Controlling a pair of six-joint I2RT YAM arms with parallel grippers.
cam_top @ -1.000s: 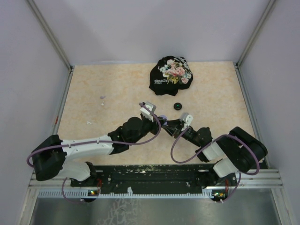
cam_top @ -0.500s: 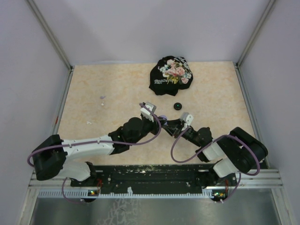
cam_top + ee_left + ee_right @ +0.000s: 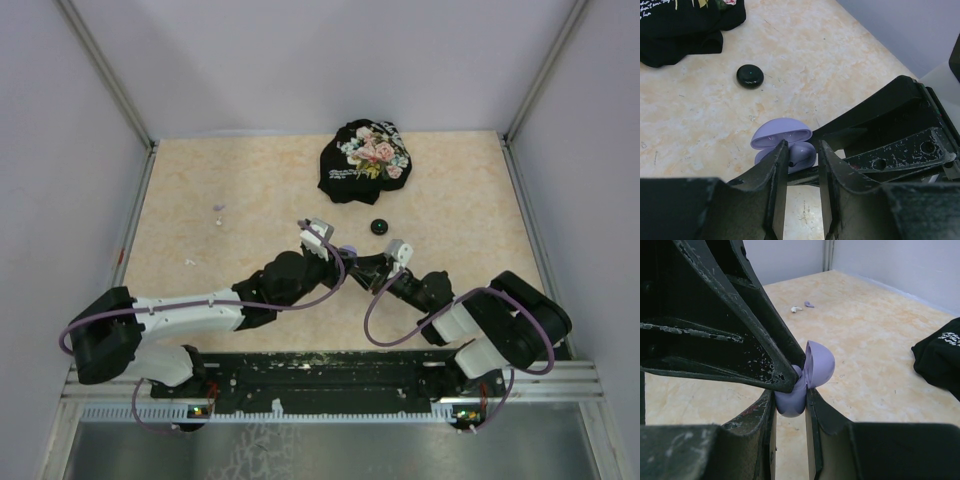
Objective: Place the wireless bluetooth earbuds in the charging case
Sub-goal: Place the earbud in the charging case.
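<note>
- The right gripper (image 3: 790, 402) is clenched on the base of the open lavender charging case (image 3: 819, 362), whose lid is tilted up.
- The left gripper (image 3: 802, 152) hovers right at the case's base, jaws slightly parted, with nothing gripped between them.
- A white earbud (image 3: 796, 309) and a lavender earbud (image 3: 809, 304) lie side by side on the table (image 3: 880, 340), well apart from the case.
- A black puck (image 3: 750, 76) sits near the black floral cloth (image 3: 685, 25).
</note>
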